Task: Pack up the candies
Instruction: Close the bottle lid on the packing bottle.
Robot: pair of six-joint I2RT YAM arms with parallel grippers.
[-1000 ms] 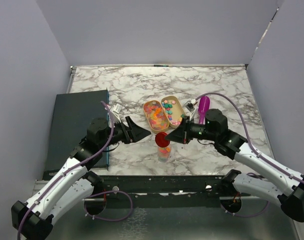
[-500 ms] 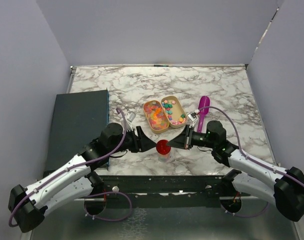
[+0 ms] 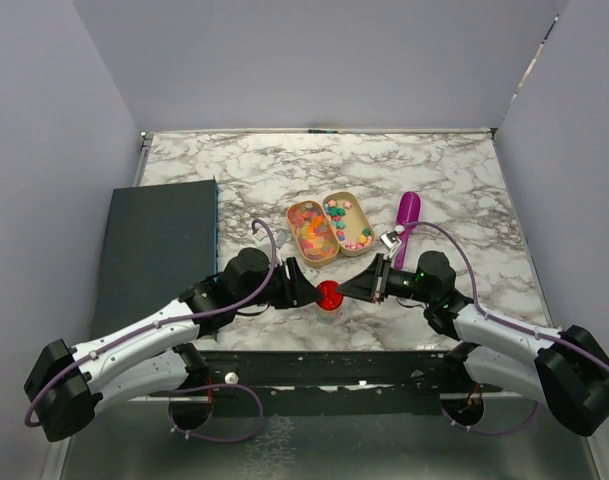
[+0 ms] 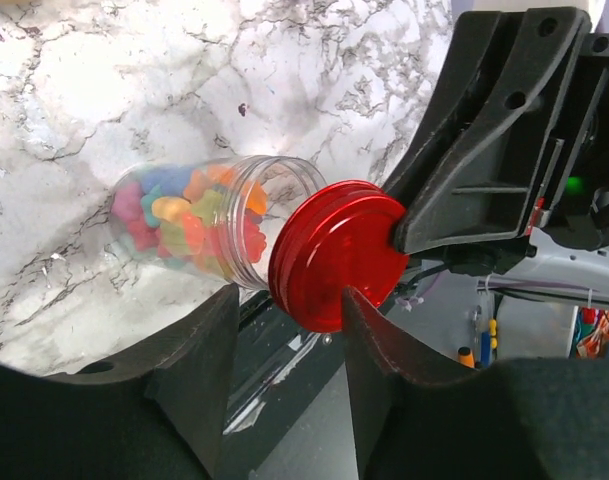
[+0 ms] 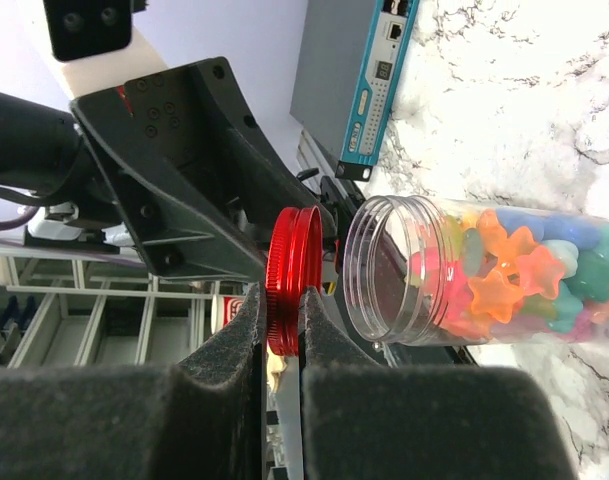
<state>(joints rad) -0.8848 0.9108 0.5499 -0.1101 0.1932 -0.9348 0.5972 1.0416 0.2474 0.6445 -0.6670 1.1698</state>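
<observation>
R gripper jaws clamped edge-on on the red lid, just off the open mouth of the jar; L gripper jaws part-open at the lid, above the jar, can't tell if gripping. Best: L holds jar firm below the rim, R keeps lid level & centred, seats it, then twists; both sets of jaws v. close, clash risk. The candies fill the jar by the near edge of the counter; more in trays behind, scoop & dark pad well clear.
</observation>
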